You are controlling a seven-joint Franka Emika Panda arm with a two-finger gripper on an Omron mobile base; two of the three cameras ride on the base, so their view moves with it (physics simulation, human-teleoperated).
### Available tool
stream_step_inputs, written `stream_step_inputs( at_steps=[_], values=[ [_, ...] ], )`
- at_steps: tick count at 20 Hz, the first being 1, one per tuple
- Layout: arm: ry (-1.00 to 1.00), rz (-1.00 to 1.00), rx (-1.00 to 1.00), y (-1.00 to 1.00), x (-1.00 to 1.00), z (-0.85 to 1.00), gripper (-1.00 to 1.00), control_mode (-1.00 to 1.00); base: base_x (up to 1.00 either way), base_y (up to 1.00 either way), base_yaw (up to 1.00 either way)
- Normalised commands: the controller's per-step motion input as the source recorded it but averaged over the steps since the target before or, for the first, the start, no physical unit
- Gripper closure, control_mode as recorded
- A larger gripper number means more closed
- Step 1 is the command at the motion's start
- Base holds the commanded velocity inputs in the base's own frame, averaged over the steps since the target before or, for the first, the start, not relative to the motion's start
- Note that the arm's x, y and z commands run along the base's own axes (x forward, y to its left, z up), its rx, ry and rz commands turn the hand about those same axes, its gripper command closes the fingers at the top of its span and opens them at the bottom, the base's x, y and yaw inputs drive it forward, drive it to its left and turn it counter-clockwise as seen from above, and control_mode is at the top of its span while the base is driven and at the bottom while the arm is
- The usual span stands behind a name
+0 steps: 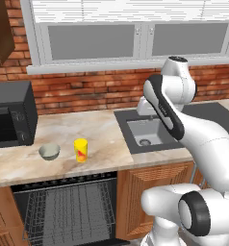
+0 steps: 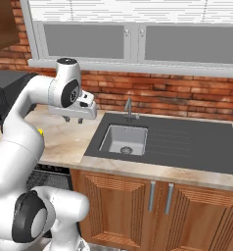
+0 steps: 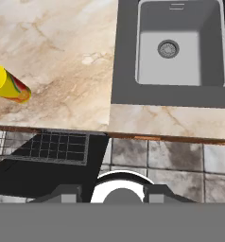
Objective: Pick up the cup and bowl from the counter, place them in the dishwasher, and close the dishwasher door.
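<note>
No readable writing or brand on any item. Cup (image 1: 81,150) upright on desk (image 1: 102,134), long axis vertical, red-orange mark facing front edge; bowl (image 1: 49,152) just beside it at left, rim up, apart. Dishwasher (image 1: 68,211) below both, door open, wire rack (image 1: 63,216) exposed. Right base view adds sink (image 2: 123,139) with faucet (image 2: 128,107); gripper (image 2: 73,119) hangs above desk left of sink, holding nothing. Fingers (image 3: 67,194): wide open. Microwave (image 1: 10,115) at desk's left end.
</note>
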Motion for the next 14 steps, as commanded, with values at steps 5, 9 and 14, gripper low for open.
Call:
stream_step_inputs(
  at_steps=[5,9,14],
  values=[
    [0.0,0.0,0.0,0.11,0.0,-0.04,-1.0,-1.0,0.0,0.0,0.0],
    [0.0,0.0,0.0,0.21,0.0,-0.12,-1.0,-1.0,0.0,0.0,0.0],
    [0.0,0.0,0.0,0.28,0.0,-0.15,-1.0,-1.0,0.0,0.0,0.0]
  ],
)
